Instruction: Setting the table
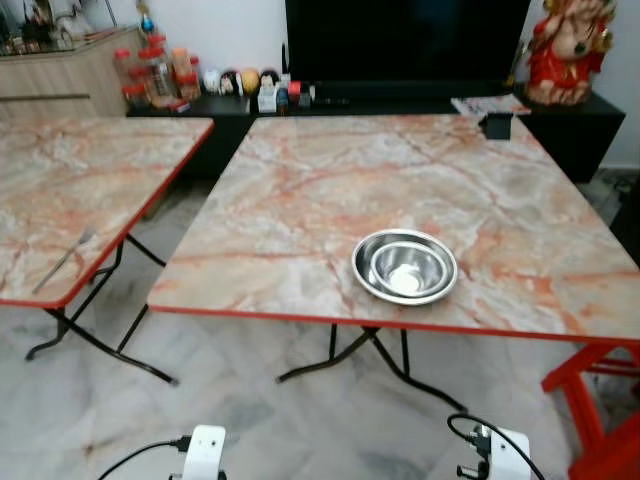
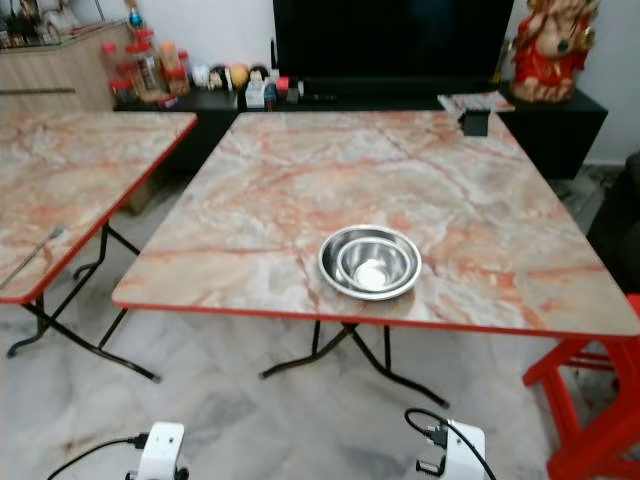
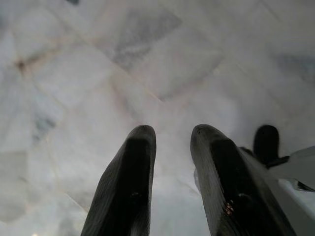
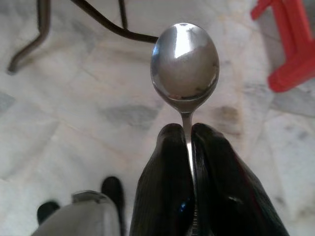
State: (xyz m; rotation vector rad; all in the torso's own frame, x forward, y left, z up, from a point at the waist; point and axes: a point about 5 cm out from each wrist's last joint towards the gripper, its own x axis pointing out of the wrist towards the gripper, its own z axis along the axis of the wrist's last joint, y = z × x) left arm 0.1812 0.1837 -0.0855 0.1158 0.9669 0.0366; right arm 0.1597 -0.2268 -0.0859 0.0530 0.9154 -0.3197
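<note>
A steel bowl (image 1: pixel 405 266) sits near the front edge of the marble-patterned table (image 1: pixel 300 200) before me. A fork (image 1: pixel 62 260) lies on the second table (image 1: pixel 60 170) to the left. In the right wrist view my right gripper (image 4: pixel 188 130) is shut on the handle of a steel spoon (image 4: pixel 185 61), whose bowl sticks out past the fingertips above the floor. My left gripper (image 3: pixel 172 135) hangs over the floor, open with nothing between its fingers. Both wrists show at the bottom of the eye views, low in front of the table.
A red stool (image 1: pixel 600 400) stands at the right under the table's corner. Folding black legs (image 1: pixel 380 360) run beneath the table. A dark TV cabinet (image 1: pixel 400 100) with jars, small items and a red statue (image 1: pixel 570 45) lines the back wall. Marble floor (image 1: pixel 300 420) lies between me and the table.
</note>
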